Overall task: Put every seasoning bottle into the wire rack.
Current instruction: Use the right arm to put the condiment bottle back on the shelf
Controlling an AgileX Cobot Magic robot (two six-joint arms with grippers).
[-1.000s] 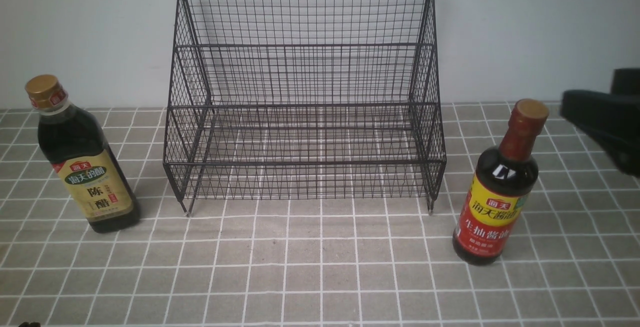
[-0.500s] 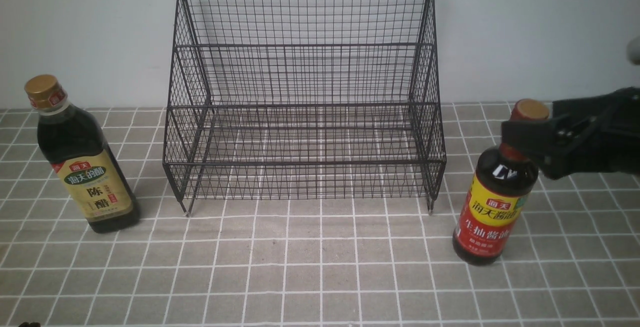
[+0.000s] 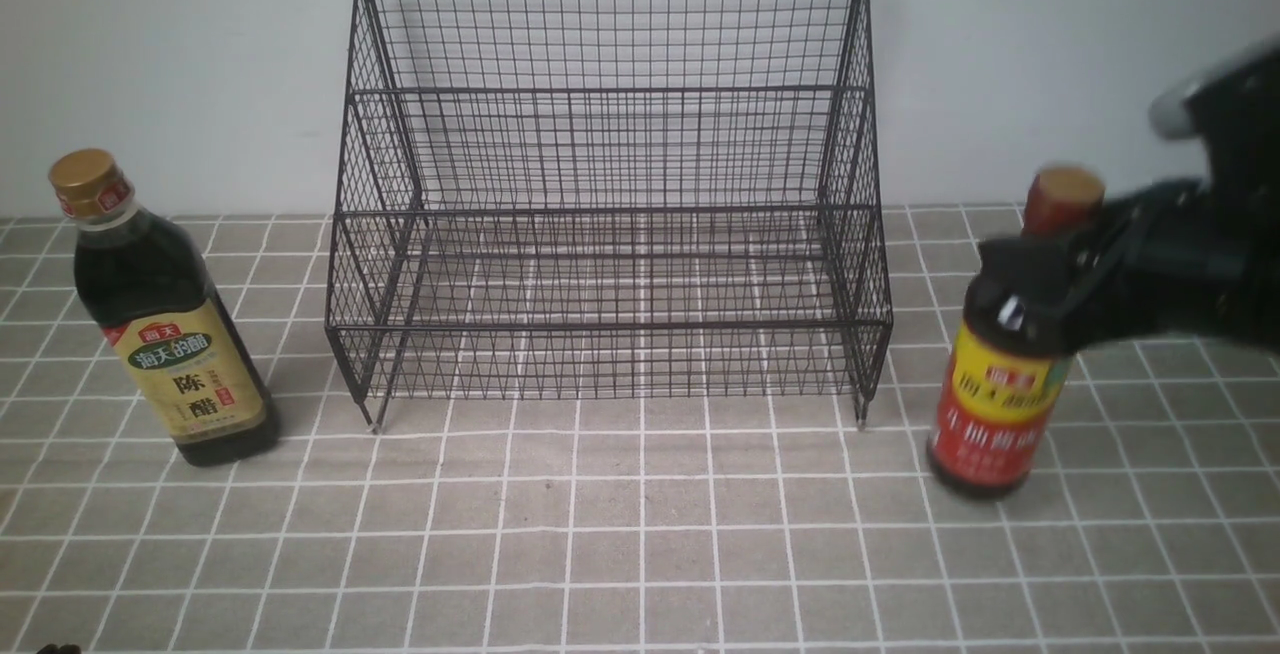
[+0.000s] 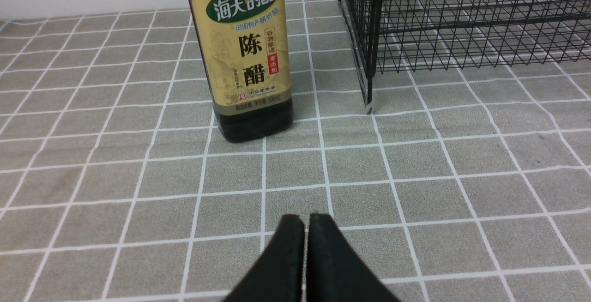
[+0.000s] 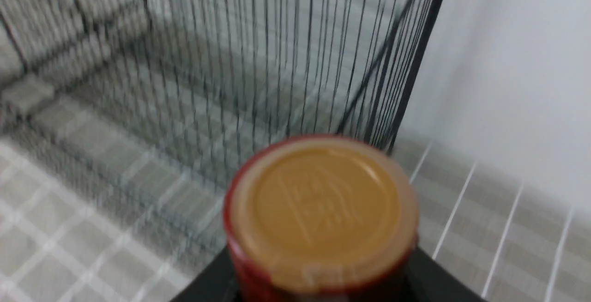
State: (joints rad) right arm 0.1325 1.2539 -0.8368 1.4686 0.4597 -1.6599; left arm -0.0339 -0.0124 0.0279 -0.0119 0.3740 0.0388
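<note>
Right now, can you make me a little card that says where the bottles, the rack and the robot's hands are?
wire rack: middle of the tiled table, no bottle in it
gold-cap bottle: upright, left of the rack, untouched
red-label bottle: right of the rack, blurred, gripped at its neck
right gripper: shut on the red-label bottle
left gripper: shut, empty, short of the gold-cap bottle
</note>
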